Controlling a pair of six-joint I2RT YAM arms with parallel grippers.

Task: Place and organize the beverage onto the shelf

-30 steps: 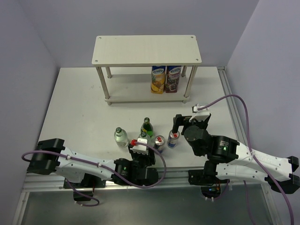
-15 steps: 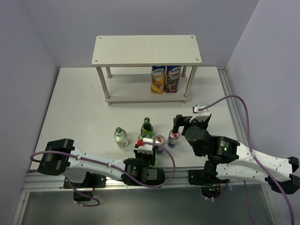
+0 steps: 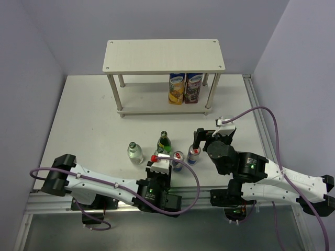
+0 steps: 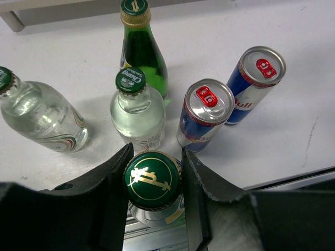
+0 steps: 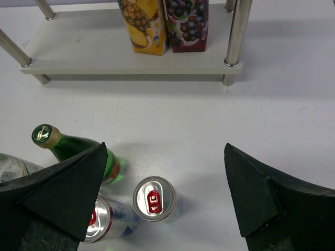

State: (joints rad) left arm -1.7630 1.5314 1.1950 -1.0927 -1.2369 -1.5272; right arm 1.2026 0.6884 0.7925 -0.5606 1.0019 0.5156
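We find the left gripper [image 4: 155, 157] with its jaws closed on the capped neck of a green glass bottle [image 4: 152, 181], at the lower centre of its wrist view. The right gripper [image 5: 165, 157] hangs wide open and empty above a slim blue-silver can [image 5: 153, 198]. The two-tier cream shelf [image 5: 104, 57] stands across the upper frame.

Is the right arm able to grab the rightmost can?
Probably yes: the open right gripper hangs above that can, nothing lies between, and the other can stands to one side.

pineapple carton [image 3: 176, 89], grape carton [image 3: 193, 87], white table [image 3: 84, 120]
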